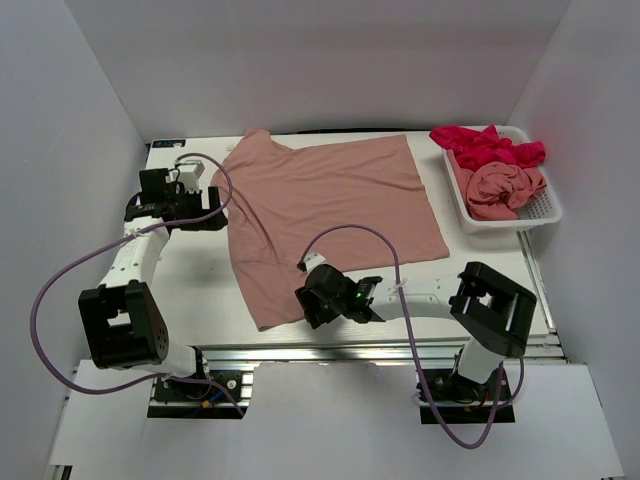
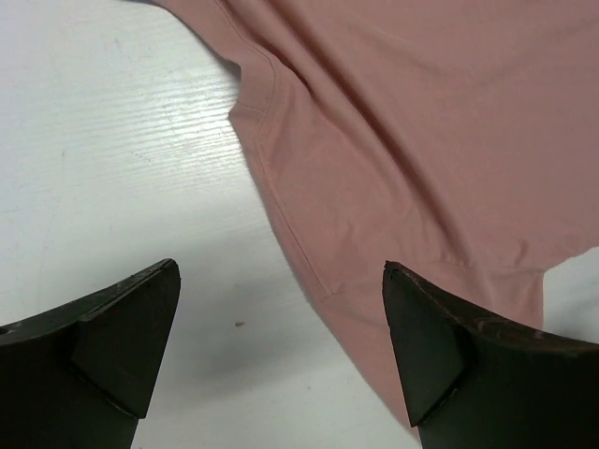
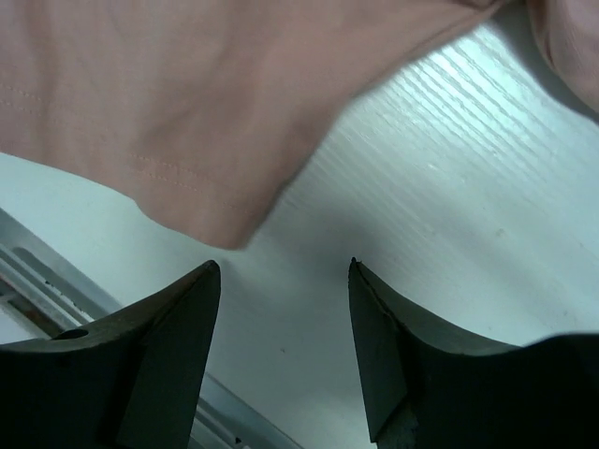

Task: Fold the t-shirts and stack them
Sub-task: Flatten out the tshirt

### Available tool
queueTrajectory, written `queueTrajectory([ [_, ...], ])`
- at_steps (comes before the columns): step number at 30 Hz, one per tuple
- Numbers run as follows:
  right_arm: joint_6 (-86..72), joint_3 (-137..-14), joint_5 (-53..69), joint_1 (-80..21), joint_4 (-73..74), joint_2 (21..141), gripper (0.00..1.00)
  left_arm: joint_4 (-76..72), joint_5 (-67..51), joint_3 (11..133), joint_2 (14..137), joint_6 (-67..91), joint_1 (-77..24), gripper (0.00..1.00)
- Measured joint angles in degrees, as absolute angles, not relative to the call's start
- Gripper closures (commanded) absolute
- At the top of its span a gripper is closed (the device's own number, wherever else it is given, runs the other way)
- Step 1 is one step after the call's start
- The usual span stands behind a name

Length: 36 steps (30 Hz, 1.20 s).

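Lying flat, salmon t-shirt (image 1: 330, 215), hem corner near front edge of table (image 1: 200, 300).

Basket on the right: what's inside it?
The basket holds a crumpled magenta shirt spilling over its far rim and a bunched pink shirt nearer. Anything beneath them is covered.

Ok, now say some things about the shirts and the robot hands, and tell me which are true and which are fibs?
A pink t-shirt lies spread out on the table. True.
The white basket is empty. False: it holds a red shirt and a bunched pink shirt.
The left gripper is open, holding nothing. True.
The right gripper is pinching the shirt. False: its jaws stand apart, with only bare table between them.
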<state>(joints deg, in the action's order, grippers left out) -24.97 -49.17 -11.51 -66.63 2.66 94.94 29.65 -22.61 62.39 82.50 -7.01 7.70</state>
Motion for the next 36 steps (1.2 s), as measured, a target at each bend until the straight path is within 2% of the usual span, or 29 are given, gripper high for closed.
queueTrajectory([
  [15, -24.32, -52.36, -9.37, -67.9, -4.16, 99.81, 0.4, 25.19, -21.23, 62.28, 85.69, -5.98, 7.77, 0.02],
  [17, -23.94, -52.4, -8.91, -67.92, -4.08, 99.83, 0.43, 25.1, -20.99, 62.28, 86.11, -5.96, 7.77, 0.02],
  [19, -23.75, -52.47, -8.56, -67.92, -4.08, 99.92, 0.48, 24.91, -20.91, 62.28, 86.26, -5.96, 7.77, 0.02],
  [21, -23.44, -52.73, -8.1, -67.9, -4.1, 100.27, 0.63, 24.67, -20.71, 62.28, 86.32, -5.93, 7.77, 0.02],
  [22, -23.42, -52.86, -7.7, -67.9, -4.29, 100.53, 0.71, 24.47, -20.56, 62.28, 86.39, -5.93, 7.77, 0.02],
  [23, -23.35, -52.97, -7.38, -67.92, -4.36, 100.75, 0.92, 24.23, -20.34, 62.3, 86.5, -5.91, 7.77, 0.02],
  [24, -23.14, -53.04, -7.14, -67.92, -4.38, 100.92, 1.0, 24.01, -20.12, 62.39, 86.61, -5.91, 7.77, 0.02],
  [36, -22.02, -55.24, 1.17, -68.18, -6.52, 102.8, 1.0, 23.09, -19.73, 66.48, 91.57, -4.71, 7.88, 0.02],
])
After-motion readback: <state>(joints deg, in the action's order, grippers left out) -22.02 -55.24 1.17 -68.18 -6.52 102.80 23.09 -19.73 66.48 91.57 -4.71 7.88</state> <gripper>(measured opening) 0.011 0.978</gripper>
